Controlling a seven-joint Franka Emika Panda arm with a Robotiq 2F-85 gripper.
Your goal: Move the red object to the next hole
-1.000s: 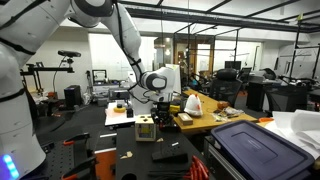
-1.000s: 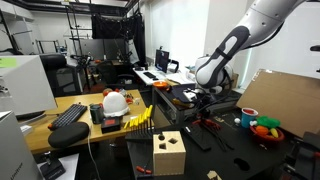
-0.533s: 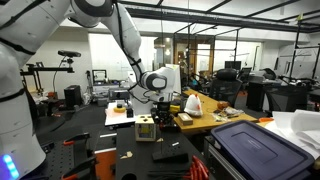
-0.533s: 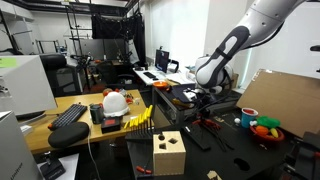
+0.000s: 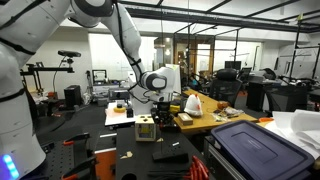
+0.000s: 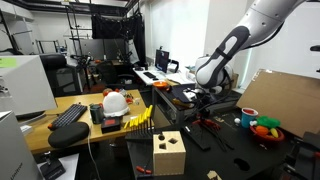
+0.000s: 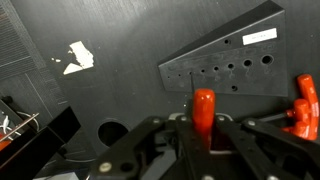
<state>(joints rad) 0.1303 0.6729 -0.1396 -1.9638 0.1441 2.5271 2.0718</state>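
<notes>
In the wrist view the red object (image 7: 204, 108), a hex key's rounded red handle, stands upright between the fingers of my gripper (image 7: 204, 135), which is shut on it. Just beyond it lies a dark grey wedge-shaped block (image 7: 225, 60) with a row of several holes (image 7: 230, 70) and a white label. The hex key's thin shaft reaches over the block to one of the small left holes. In both exterior views my gripper (image 5: 163, 100) (image 6: 204, 97) points down over the black table; the hex key is small but can be seen there.
Another red piece (image 7: 303, 100) sits at the right edge of the wrist view. A white scrap (image 7: 76, 55) lies on the black table. A wooden box (image 6: 168, 152) (image 5: 146, 128), a bowl of toys (image 6: 265, 128) and a cluttered wooden desk (image 6: 75, 120) stand around.
</notes>
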